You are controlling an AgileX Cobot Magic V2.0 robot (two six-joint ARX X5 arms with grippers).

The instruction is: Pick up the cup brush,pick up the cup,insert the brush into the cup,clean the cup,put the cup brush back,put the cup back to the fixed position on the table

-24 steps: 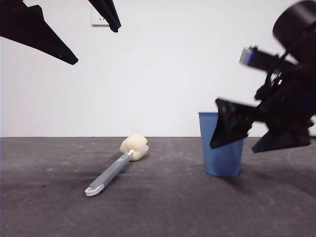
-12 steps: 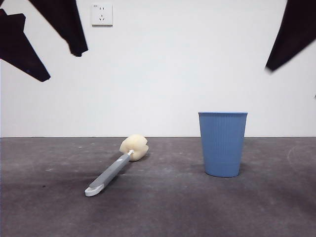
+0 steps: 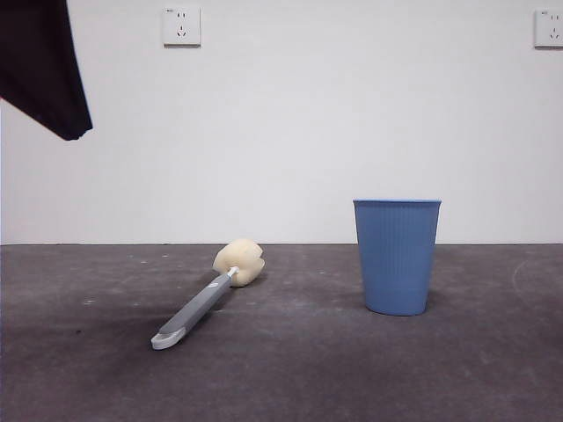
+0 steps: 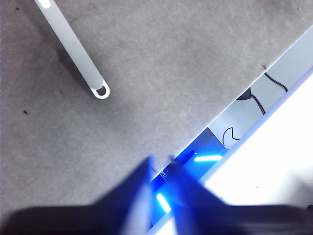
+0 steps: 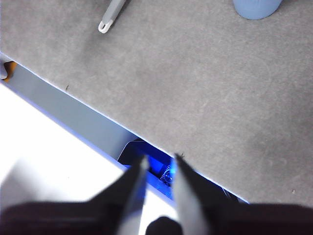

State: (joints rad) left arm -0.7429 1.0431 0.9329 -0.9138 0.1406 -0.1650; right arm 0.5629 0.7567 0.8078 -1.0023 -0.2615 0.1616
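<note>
The cup brush [image 3: 207,299] lies flat on the table [image 3: 290,378], left of centre, with its cream sponge head toward the wall. The blue ribbed cup [image 3: 397,257] stands upright to its right, well apart from it. Neither gripper touches either thing. In the left wrist view my left gripper [image 4: 160,164] is shut and empty, high above the table's front edge, with the brush handle [image 4: 73,46] far off. My right gripper [image 5: 160,161] is shut and empty, also high over the front edge. The right wrist view shows the handle tip [image 5: 111,13] and the cup's base [image 5: 254,7].
One dark arm part [image 3: 44,70] hangs in the front view's top left corner. Two wall sockets [image 3: 181,26] [image 3: 549,28] are on the white wall behind. The table's front edge [image 5: 98,105] and a lit blue device below it show in both wrist views.
The right gripper has drawn away from the cup and risen out of the front view. The left gripper's jaws have closed in the top left corner. Cup and brush have not moved.
</note>
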